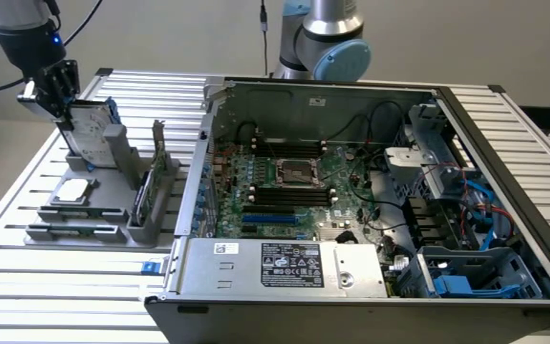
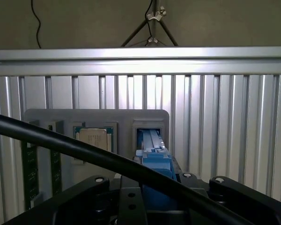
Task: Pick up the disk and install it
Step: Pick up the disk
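The disk (image 1: 89, 135), silver-grey with a white label and blue rails, stands on edge in the tall slot of the grey fixture (image 1: 114, 147) at the exterior view's left. My gripper (image 1: 55, 97) comes down from above and is shut on the disk's upper edge. In the wrist view the disk's blue rail (image 2: 152, 152) runs from between my black jaws, which stand on either side of it, down into the fixture's slot (image 2: 150, 131). The disk's lower edge still rests in the slot.
On the same grey fixture lie a square silver CPU chip (image 1: 72, 190) and an upright green circuit card (image 1: 145, 192). The open computer case (image 1: 208, 143) takes up the middle and right, with blue drive bays (image 1: 466, 276) at its near right corner. A black cable (image 2: 61, 143) crosses the wrist view.
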Available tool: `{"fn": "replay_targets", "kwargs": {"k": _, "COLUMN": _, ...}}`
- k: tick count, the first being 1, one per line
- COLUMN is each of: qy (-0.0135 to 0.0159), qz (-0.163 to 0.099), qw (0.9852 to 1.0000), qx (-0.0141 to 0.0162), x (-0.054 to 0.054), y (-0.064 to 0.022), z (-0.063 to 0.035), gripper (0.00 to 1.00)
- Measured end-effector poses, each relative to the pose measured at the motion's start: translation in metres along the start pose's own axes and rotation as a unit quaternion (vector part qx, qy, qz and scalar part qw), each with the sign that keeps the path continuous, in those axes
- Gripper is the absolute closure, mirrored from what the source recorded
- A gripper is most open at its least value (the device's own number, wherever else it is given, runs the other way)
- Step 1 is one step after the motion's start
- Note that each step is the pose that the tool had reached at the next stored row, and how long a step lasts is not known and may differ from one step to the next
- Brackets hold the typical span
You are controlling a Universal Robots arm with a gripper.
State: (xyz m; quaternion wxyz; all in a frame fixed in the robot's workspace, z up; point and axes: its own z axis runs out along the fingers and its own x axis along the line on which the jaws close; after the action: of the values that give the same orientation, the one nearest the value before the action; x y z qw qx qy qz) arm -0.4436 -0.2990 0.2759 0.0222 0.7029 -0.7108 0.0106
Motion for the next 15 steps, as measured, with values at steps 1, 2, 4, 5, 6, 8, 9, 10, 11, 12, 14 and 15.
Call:
{"fn": "replay_targets", "kwargs": {"k": 1, "qy": 0.0000, "qz": 0.000, "qw": 1.0000, "qx": 0.0000, "x": 0.0000, "y": 0.0000, "z": 0.0000, "gripper": 0.67}}
{"fn": "replay_targets", "kwargs": {"k": 2, "qy": 0.0000, "qz": 0.000, "qw": 1.0000, "qx": 0.0001, "x": 0.0000, "y": 0.0000, "z": -0.0002, "gripper": 0.67}}
{"fn": "replay_targets", "kwargs": {"k": 4, "qy": 0.0000, "qz": 0.000, "qw": 1.0000, "qx": 0.0001, "x": 0.0000, "y": -0.0001, "z": -0.0005, "gripper": 0.67}}
{"fn": "replay_targets", "kwargs": {"k": 5, "qy": -0.0001, "qz": 0.000, "qw": 1.0000, "qx": 0.0001, "x": 0.0000, "y": -0.0001, "z": -0.0007, "gripper": 0.67}}
{"fn": "replay_targets", "kwargs": {"k": 6, "qy": 0.0000, "qz": 0.000, "qw": 1.0000, "qx": 0.0001, "x": 0.0000, "y": -0.0001, "z": -0.0010, "gripper": 0.67}}
{"fn": "replay_targets", "kwargs": {"k": 8, "qy": 0.0000, "qz": 0.000, "qw": 1.0000, "qx": 0.0000, "x": 0.0000, "y": -0.0002, "z": -0.0014, "gripper": 0.67}}
{"fn": "replay_targets", "kwargs": {"k": 9, "qy": 0.0000, "qz": 0.000, "qw": 1.0000, "qx": 0.0001, "x": 0.0001, "y": -0.0002, "z": -0.0017, "gripper": 0.67}}
{"fn": "replay_targets", "kwargs": {"k": 10, "qy": 0.0000, "qz": 0.000, "qw": 1.0000, "qx": 0.0000, "x": 0.0001, "y": -0.0002, "z": -0.0020, "gripper": 0.67}}
{"fn": "replay_targets", "kwargs": {"k": 11, "qy": 0.0000, "qz": 0.000, "qw": 1.0000, "qx": 0.0000, "x": 0.0001, "y": -0.0002, "z": -0.0024, "gripper": 0.67}}
{"fn": "replay_targets", "kwargs": {"k": 12, "qy": 0.0000, "qz": 0.000, "qw": 1.0000, "qx": 0.0000, "x": 0.0001, "y": -0.0002, "z": -0.0027, "gripper": 0.67}}
{"fn": "replay_targets", "kwargs": {"k": 14, "qy": 0.0000, "qz": 0.000, "qw": 1.0000, "qx": -0.0001, "x": 0.0002, "y": -0.0002, "z": -0.0037, "gripper": 0.67}}
{"fn": "replay_targets", "kwargs": {"k": 15, "qy": 0.0000, "qz": 0.000, "qw": 1.0000, "qx": 0.0000, "x": 0.0002, "y": -0.0003, "z": -0.0044, "gripper": 0.67}}
